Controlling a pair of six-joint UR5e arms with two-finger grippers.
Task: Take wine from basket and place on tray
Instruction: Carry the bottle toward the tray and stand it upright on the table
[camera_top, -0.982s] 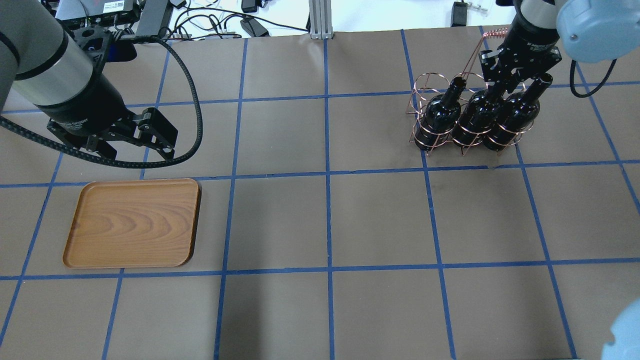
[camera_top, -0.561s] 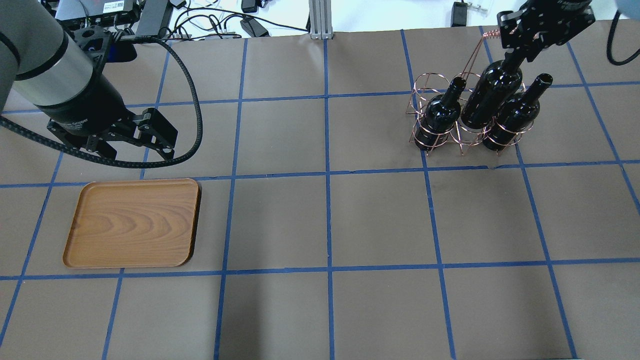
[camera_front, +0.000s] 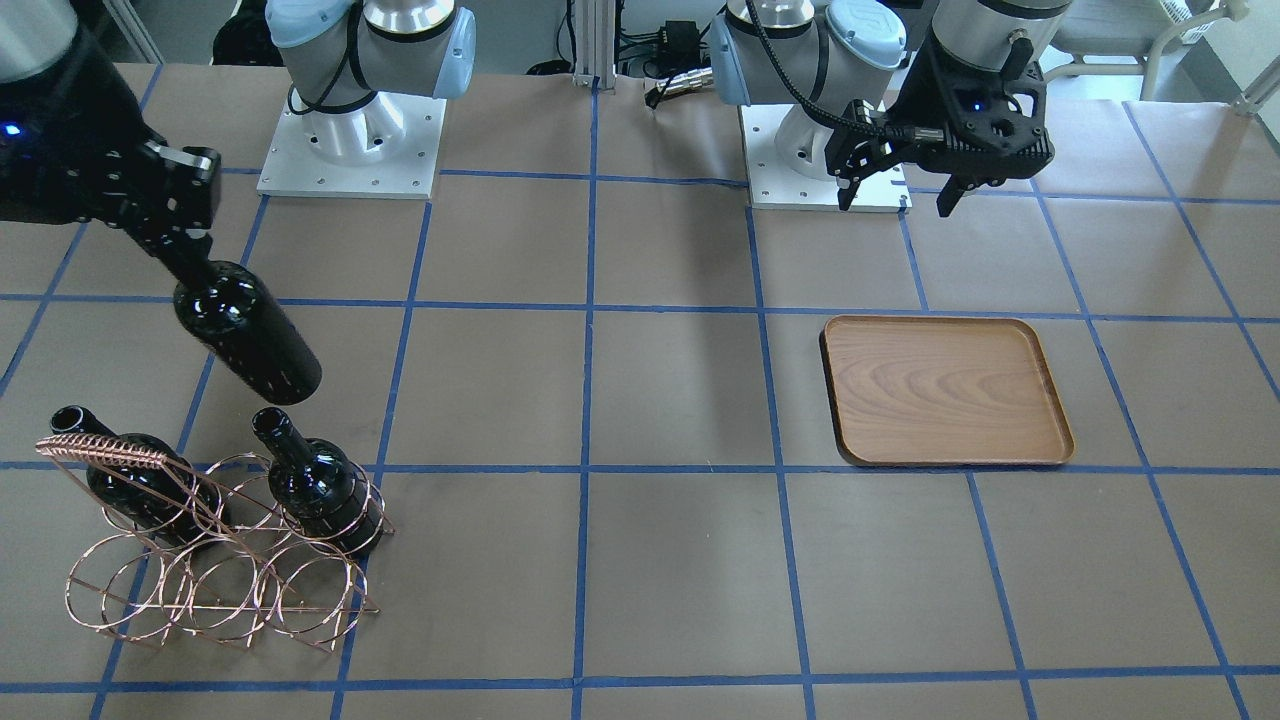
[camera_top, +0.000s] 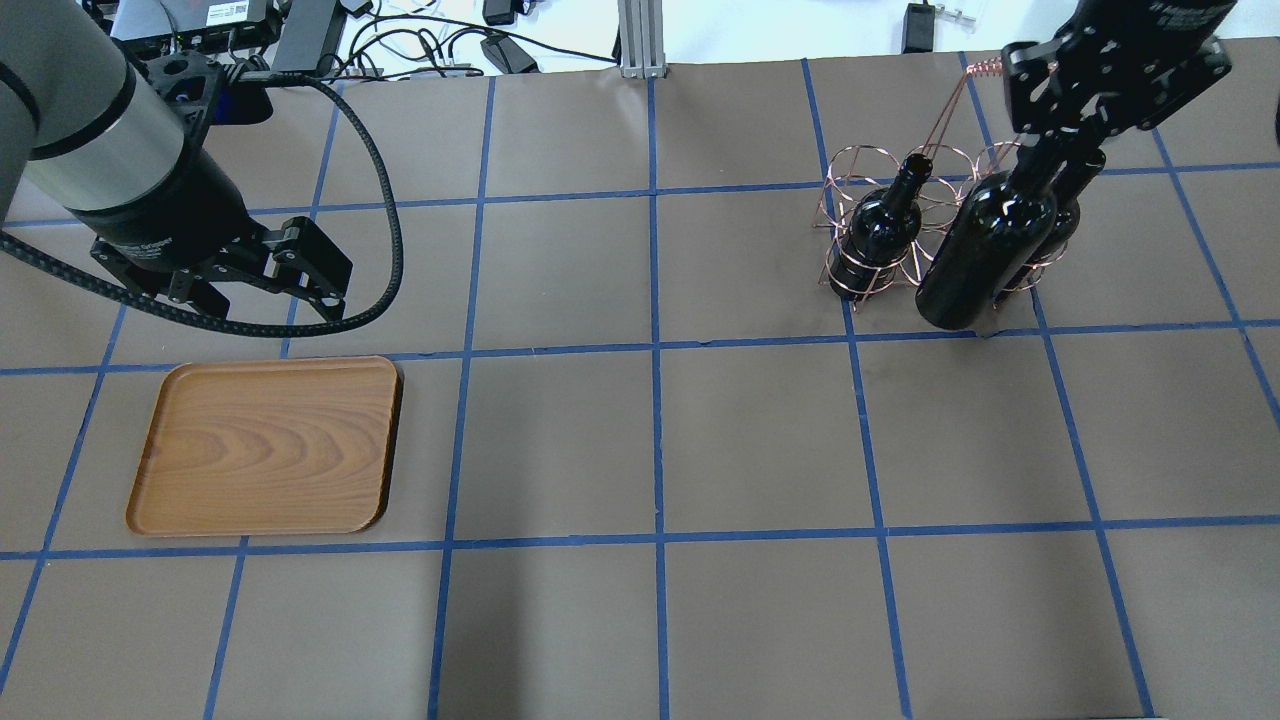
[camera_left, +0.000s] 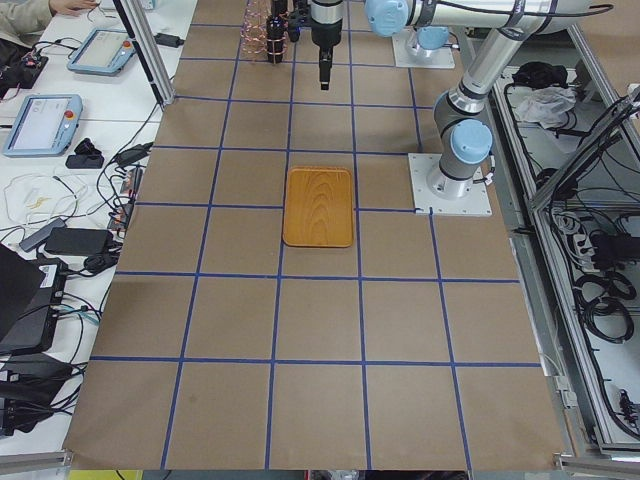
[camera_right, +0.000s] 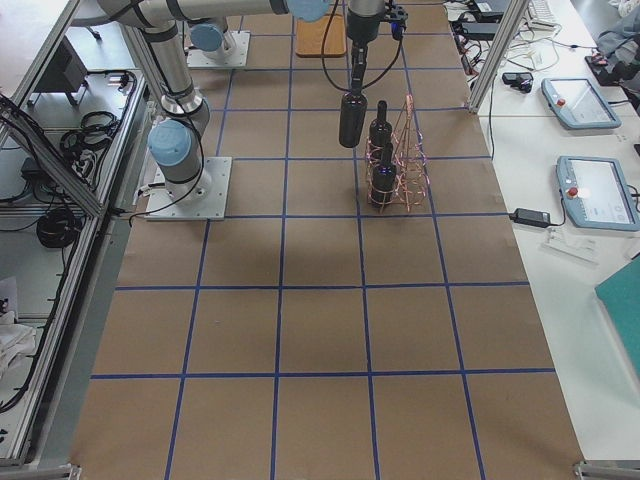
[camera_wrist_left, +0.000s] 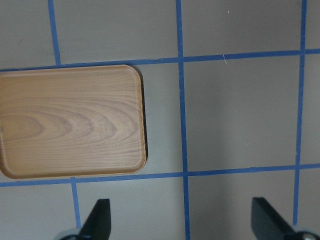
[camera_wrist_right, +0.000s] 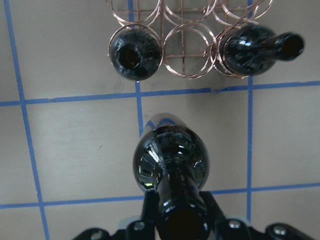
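Hiding: right-hand bottle (camera_top: 1068, 215) in the basket (camera_top: 868, 285) mostly covered overhead by the lifted wine (camera_top: 985, 250); only its mouth and a sliver of shoulder on show.
Cut off: body of the right gripper (camera_top: 1047, 150) clipped by the top edge overhead; in the right wrist view its fingers (camera_wrist_right: 210, 202) half tucked behind the neck at the bottom edge.
Hard to make out: rack and bottles tiny at the far end of the left side view, no detail to read.
Wine, look: glossy near-black glass, long neck, no label, bright reflections across the rounded shoulder.
Wine, place: off the table (camera_top: 760, 440), hanging neck-up by the neck, clear of the copper loops, just beside the basket on the robot's side, far right of the table; well apart from the tray (camera_top: 265, 445).
Right gripper: clenched on the wine's neck, one finger each side.
Left gripper (camera_top: 262, 300): spread wide with nothing between the fingers, hovering near the tray's far edge.
Basket: left-hand bottle (camera_top: 880, 225) and right-hand bottle standing in the end loops, either side of the middle one.
Tray: flat on the table, near left, grain plainly visible.
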